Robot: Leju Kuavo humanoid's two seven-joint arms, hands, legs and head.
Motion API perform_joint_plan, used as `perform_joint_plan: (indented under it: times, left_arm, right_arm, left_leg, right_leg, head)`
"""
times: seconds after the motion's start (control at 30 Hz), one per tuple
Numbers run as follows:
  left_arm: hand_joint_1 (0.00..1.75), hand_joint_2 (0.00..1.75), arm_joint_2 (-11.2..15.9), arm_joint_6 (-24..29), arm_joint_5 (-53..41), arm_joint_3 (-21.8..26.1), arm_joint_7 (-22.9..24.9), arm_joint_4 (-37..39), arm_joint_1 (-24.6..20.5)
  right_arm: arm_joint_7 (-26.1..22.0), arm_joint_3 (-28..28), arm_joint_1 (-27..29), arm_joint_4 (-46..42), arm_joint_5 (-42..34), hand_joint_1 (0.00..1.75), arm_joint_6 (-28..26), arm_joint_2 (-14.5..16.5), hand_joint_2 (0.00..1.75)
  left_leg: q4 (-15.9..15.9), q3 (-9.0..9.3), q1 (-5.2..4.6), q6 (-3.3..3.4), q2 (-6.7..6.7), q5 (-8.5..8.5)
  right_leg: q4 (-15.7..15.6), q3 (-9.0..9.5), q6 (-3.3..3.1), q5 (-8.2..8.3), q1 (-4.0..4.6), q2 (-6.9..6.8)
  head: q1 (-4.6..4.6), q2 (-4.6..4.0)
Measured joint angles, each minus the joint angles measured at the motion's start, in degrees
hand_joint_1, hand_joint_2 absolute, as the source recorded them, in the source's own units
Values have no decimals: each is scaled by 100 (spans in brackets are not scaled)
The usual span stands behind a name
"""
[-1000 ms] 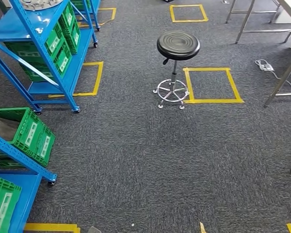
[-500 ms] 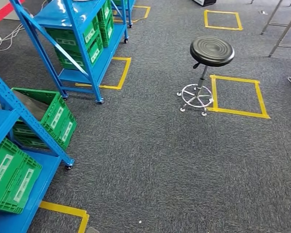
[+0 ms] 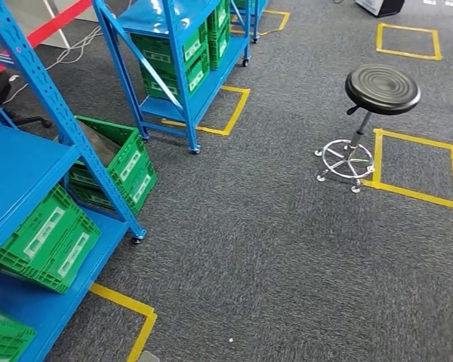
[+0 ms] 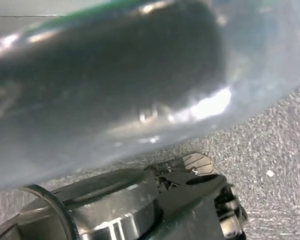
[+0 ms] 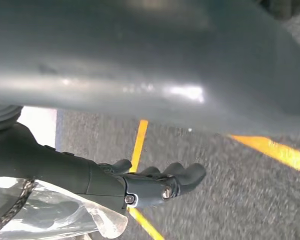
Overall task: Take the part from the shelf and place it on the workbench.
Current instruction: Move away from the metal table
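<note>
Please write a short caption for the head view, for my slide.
Blue shelves holding green crates beside a black stool on grey carpet marked with yellow tape squares.

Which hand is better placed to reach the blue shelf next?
Left, probably: the blue shelf with green crates stands on the robot's left in the head view, and clear plastic lies against the right hand, which may be occupied.
</note>
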Motion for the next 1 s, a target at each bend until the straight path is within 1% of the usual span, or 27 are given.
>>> perform_joint_plan:
  times: [0.07, 0.1, 0.13, 0.17, 0.2, 0.23, 0.27, 0.3, 0.33, 0.37, 0.4, 0.47, 0.5, 0.53, 0.57, 0.6, 0.63, 0.67, 0.7, 0.73, 0.77, 0.8, 0.83, 0.87, 0.9, 0.93, 1.0]
  left_arm:
    - [0, 0, 7, 8, 4, -12, -4, 1, -2]
    - [0, 0, 8, 12, 5, -16, -4, 1, -7]
    - [0, 0, 10, 16, 6, -19, -5, 0, -9]
    - [0, 0, 11, 19, 5, -21, -5, 0, -6]
    - [0, 0, 11, 23, 5, -22, -5, 0, 1]
    - [0, 0, 11, 28, 4, -24, -5, 0, 8]
    - [0, 0, 15, 35, 4, -24, -5, 1, 11]
    - [0, 0, 19, 41, 4, -25, -4, 1, 5]
    - [0, 0, 22, 46, 5, -25, -4, 1, -3]
    - [0, 0, 26, 50, 6, -25, -4, 1, -11]
    - [0, 0, 29, 53, 8, -26, -3, 1, -14]
    - [0, 0, 37, 55, 15, -27, -3, 1, -7]
    - [0, 0, 38, 55, 18, -27, -3, 1, -2]
    - [0, 0, 39, 55, 20, -27, -3, 1, -1]
    - [0, 0, 38, 55, 20, -27, -3, 1, -5]
    - [0, 0, 37, 54, 20, -27, -3, 1, -12]
    - [0, 0, 35, 54, 20, -27, -3, 1, -21]
    - [0, 0, 33, 53, 20, -27, -3, 1, -24]
    - [0, 0, 30, 52, 20, -27, -3, 1, -21]
    - [0, 0, 29, 52, 20, -27, -3, 1, -16]
    - [0, 0, 29, 52, 20, -27, -3, 1, -12]
    - [0, 0, 28, 52, 20, -27, -3, 1, -12]
    - [0, 0, 29, 53, 20, -27, -3, 1, -14]
    - [0, 0, 28, 55, 21, -27, -3, 0, -20]
    - [0, 0, 27, 61, 23, -27, -4, 0, -26]
    - [0, 0, 27, 68, 25, -28, -5, 0, -27]
    - [0, 0, 28, 80, 25, -29, -7, 1, -11]
  right_arm:
    - [-14, 1, 10, 3, 8, 0, -10, -3, 0]
    - [-20, 1, 20, 4, 11, 0, -15, -5, 0]
    - [-21, 1, 32, 4, 14, 0, -14, -5, 0]
    - [-21, 1, 39, 4, 16, 0, -15, -5, 0]
    - [-20, 1, 40, 4, 19, 0, -15, -5, 0]
    - [-20, 1, 34, 4, 22, 0, -15, -5, 0]
    - [-19, 1, 25, 4, 26, 0, -15, -5, 0]
    - [-19, 1, 18, 4, 31, 0, -14, -5, 0]
    - [-18, 1, 11, 5, 35, 0, -15, -5, 0]
    - [-16, 1, 6, 6, 39, 0, -15, -5, 0]
    - [-15, 2, -3, 6, 44, 0, -16, -4, 0]
    - [-13, 3, -30, 7, 52, 0, -17, -4, 0]
    - [-13, 3, -42, 7, 55, 0, -17, -4, 0]
    - [-15, 3, -47, 7, 56, 0, -19, -4, 0]
    - [-18, 4, -49, 7, 57, 0, -21, -5, 0]
    - [-20, 4, -42, 7, 59, 0, -23, -5, 0]
    - [-21, 5, -35, 7, 61, 0, -25, -5, 0]
    - [-19, 5, -24, 7, 61, 0, -25, -5, 0]
    - [-17, 5, -13, 7, 62, 0, -25, -5, 0]
    - [-15, 5, -5, 7, 61, 0, -25, -6, 0]
    - [-13, 4, 1, 7, 61, 0, -25, -8, 0]
    - [-13, 4, 2, 7, 61, 0, -25, -9, 0]
    - [-14, 4, 1, 8, 61, 0, -25, -11, 0]
    - [-19, 5, 2, 9, 62, 0, -26, -11, 0]
    - [-23, 7, 3, 11, 66, 0, -27, -12, 0]
    - [-25, 8, 3, 13, 69, 0, -29, -13, 0]
    - [-27, 10, 5, 14, 75, 0, -34, -14, 0]
  left_leg:
    - [496, -208, 8, -43, 303, -339]
    - [891, -362, 20, -71, 441, -555]
    - [1247, -493, 37, -96, 513, -708]
    - [1463, -553, 52, -115, 549, -759]
    - [1503, -525, 63, -129, 578, -719]
    - [1272, -368, 71, -132, 610, -575]
    - [879, -126, 71, -120, 682, -400]
    - [456, 128, 48, -94, 795, -288]
    - [129, 322, 22, -52, 895, -215]
    - [-63, 433, -8, -5, 968, -208]
    - [-123, 458, -37, 39, 984, -236]
    - [-154, 442, -46, 106, 905, -235]
    - [-184, 450, -32, 134, 862, -219]
    - [-218, 463, -11, 164, 822, -199]
    - [-247, 471, 12, 192, 771, -180]
    - [-260, 468, 28, 212, 714, -166]
    - [-262, 457, 34, 224, 653, -162]
    - [-258, 447, 36, 228, 581, -160]
    - [-253, 447, 37, 227, 507, -162]
    - [-245, 451, 40, 222, 430, -167]
    - [-232, 457, 47, 210, 348, -175]
    - [-210, 463, 56, 189, 273, -191]
    - [-179, 452, 62, 159, 201, -213]
    - [-131, 424, 64, 125, 132, -236]
    - [-93, 386, 68, 88, 72, -248]
    - [-67, 345, 72, 52, 9, -247]
    - [-46, 294, 92, -9, -77, -236]
  right_leg:
    - [-27, 10, -56, 42, 1, -175]
    - [-26, -12, -70, 47, 14, -266]
    - [-24, -32, -75, 47, 26, -364]
    - [-22, -50, -77, 42, 33, -456]
    - [-21, -65, -77, 34, 40, -548]
    - [-21, -64, -74, 23, 43, -625]
    - [-21, -47, -65, 9, 46, -694]
    - [-20, -32, -46, -8, 54, -756]
    - [-20, -12, -22, -24, 60, -814]
    - [-19, 13, 10, -39, 65, -864]
    - [-20, 40, 42, -50, 68, -912]
    - [-31, 108, 96, -63, 69, -997]
    - [-21, 115, 120, -86, 64, -976]
    - [39, 83, 140, -144, 61, -876]
    - [226, -17, 160, -263, 52, -717]
    - [541, -188, 176, -426, 34, -530]
    - [933, -396, 190, -597, 24, -389]
    - [1356, -635, 207, -735, 11, -313]
    - [1632, -814, 220, -766, 0, -287]
    - [1699, -903, 232, -677, -8, -276]
    - [1560, -897, 244, -484, -19, -263]
    - [1213, -785, 255, -216, -34, -224]
    - [841, -647, 269, -17, -57, -83]
    - [522, -514, 269, 105, -81, 62]
    - [327, -432, 259, 152, -95, 183]
    - [265, -399, 235, 123, -97, 262]
    - [256, -390, 158, 126, -86, 153]
  head:
    - [-28, 0]
    - [-40, 0]
    - [-39, 0]
    - [-37, 0]
    - [-38, 0]
    - [-38, 0]
    - [-39, 0]
    - [-39, 0]
    - [-33, 0]
    - [-31, 0]
    - [-31, 0]
    - [-38, 0]
    - [-44, 0]
    - [-31, 0]
    - [-13, 0]
    - [9, 0]
    - [34, 0]
    - [42, 0]
    - [43, 0]
    - [43, 0]
    - [42, 0]
    - [42, 0]
    - [45, 0]
    - [45, 0]
    - [47, 0]
    - [49, 0]
    - [51, 0]
